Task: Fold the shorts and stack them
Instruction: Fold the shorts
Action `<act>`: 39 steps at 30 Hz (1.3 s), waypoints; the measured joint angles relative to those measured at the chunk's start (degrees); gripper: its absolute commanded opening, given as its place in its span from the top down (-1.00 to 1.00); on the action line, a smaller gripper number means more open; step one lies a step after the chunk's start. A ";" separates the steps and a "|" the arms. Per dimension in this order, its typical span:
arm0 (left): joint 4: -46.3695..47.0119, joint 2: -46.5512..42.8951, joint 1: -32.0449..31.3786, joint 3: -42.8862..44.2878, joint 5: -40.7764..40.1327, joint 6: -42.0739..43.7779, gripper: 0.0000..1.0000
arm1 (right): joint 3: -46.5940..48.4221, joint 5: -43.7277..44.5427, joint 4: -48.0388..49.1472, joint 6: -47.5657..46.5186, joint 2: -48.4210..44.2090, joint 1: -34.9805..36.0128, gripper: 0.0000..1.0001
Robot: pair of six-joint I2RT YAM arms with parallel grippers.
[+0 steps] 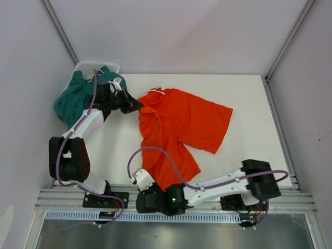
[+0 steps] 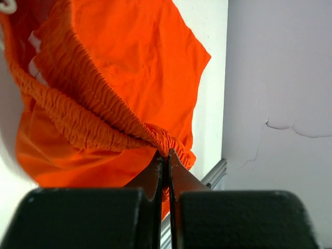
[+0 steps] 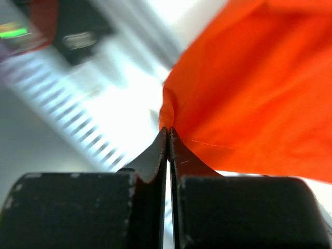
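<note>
The left gripper (image 2: pixel 166 154) is pinched fully together on the elastic waistband (image 2: pixel 78 116) of the orange-red shorts (image 1: pixel 181 124), at their far-left corner. The right gripper (image 3: pixel 168 132) is likewise clamped tight, biting the hem corner of the near leg, close to the arm bases. Between the two grips the shorts lie spread on the white table (image 1: pixel 254 104), their long axis running from the far left waistband down toward the near edge, the other leg fanning out rightward. Behind the left gripper, the teal shorts (image 1: pixel 70 104) drape over the white basket (image 1: pixel 93 66) in the far-left corner.
</note>
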 measured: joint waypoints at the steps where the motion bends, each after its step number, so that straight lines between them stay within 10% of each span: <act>1: 0.02 -0.76 0.17 -1.16 0.07 -0.28 1.00 | -0.02 -0.37 -0.07 -1.31 -2.82 1.40 1.00; 9: 2.82 -12.48 5.16 -12.11 2.64 -6.69 1.00 | -0.31 0.57 -8.83 -4.76 -22.12 5.99 1.00; 18: 8.46 -19.17 12.02 -16.15 3.72 -16.94 1.00 | -5.31 -0.09 -19.87 -5.70 -44.65 -24.52 1.00; 28: 27.23 -14.01 12.81 -19.80 3.82 -35.89 1.00 | -7.78 -14.82 -19.39 -15.08 -42.56 -59.74 1.00; 39: 54.27 -7.91 13.92 -27.56 6.29 -56.15 1.00 | 1.62 -24.35 -18.69 -21.24 -39.04 -63.45 1.00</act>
